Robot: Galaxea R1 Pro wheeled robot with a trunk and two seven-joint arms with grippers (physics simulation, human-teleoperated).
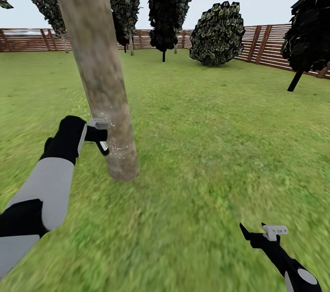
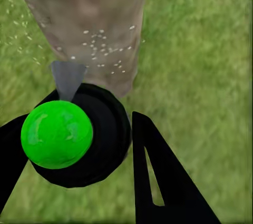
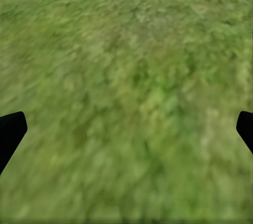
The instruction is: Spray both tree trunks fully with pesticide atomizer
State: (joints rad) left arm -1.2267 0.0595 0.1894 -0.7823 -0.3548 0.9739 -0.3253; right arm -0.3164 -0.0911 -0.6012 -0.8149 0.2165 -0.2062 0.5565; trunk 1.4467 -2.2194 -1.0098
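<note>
Pesticide atomizer (image 1: 101, 138) held in left gripper (image 1: 94, 134), fingers (image 2: 163, 182) closed around its dark body, green spot (image 2: 57, 134) facing the wrist camera; nozzle close to the lower tree trunk (image 1: 98, 72); white pesticide specks (image 2: 103, 50) scattered on the mottled bark and drifting beside it; trunk leans, rooted in blurred green lawn (image 1: 206, 145); right gripper (image 1: 263, 232) low over grass, fingers spread wide, holding nothing; brown slat fence (image 1: 270, 45) rings the garden; dark trees (image 1: 167, 3) and a rounded bush (image 1: 217, 33) stand behind; pale sky above.

Head view: high, down over lawn (image 1: 206, 145). Left wrist: close on trunk (image 2: 89, 18), shared. Right wrist: grass.
</note>
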